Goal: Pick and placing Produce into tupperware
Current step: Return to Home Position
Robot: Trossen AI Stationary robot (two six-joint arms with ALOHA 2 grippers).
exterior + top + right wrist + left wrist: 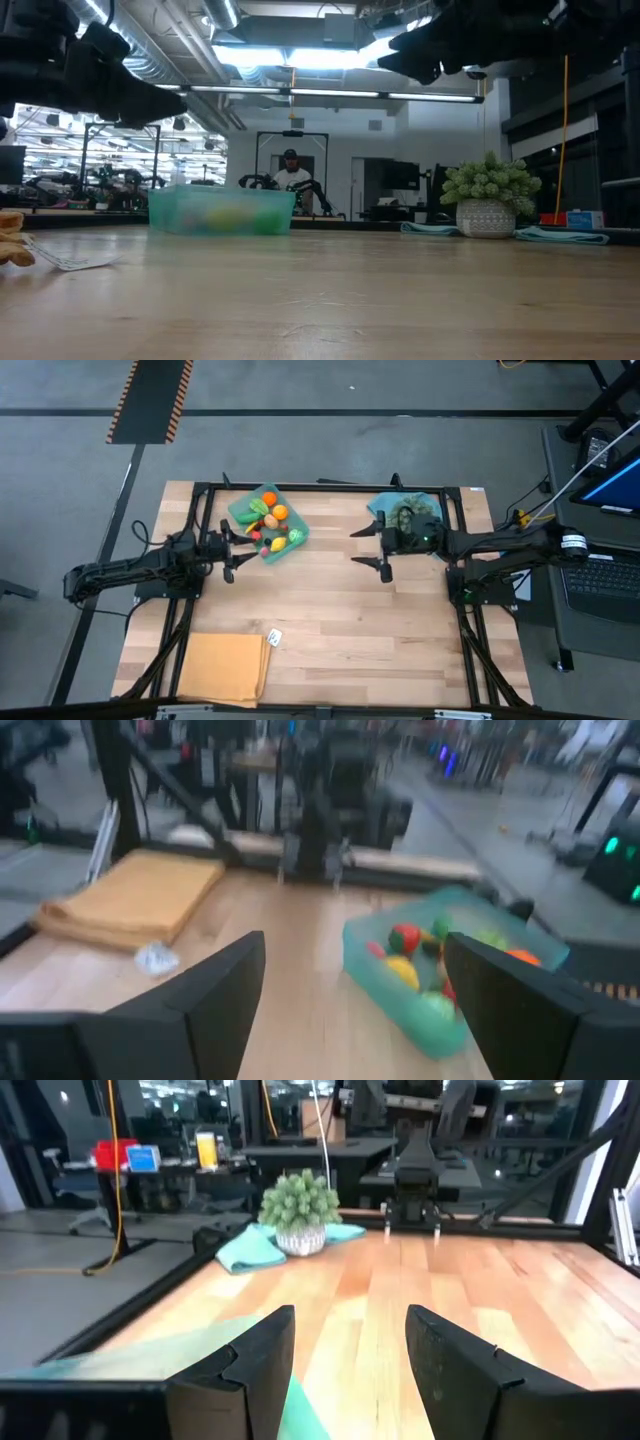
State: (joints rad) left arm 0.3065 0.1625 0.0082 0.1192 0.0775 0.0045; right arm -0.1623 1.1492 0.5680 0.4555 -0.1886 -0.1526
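Note:
The teal-green tupperware (268, 523) stands on its bottom at the table's far left. In it lies the produce (272, 520), small orange, yellow, red and green pieces, which also shows in the right wrist view (415, 965). My left gripper (232, 554) hangs open just near and left of the tupperware, whose rim (150, 1355) lies beside its fingers. Nothing is between them. My right gripper (358, 547) is open over the table's middle right and faces the tupperware (450, 980). It holds nothing.
A bushy grey-green potted plant (410, 518) stands on a teal cloth (245, 1250) at the far right. A folded orange-tan mat (225, 668) lies at the near left, with a small white scrap (274, 637) beside it. Bare wood lies between the two arms.

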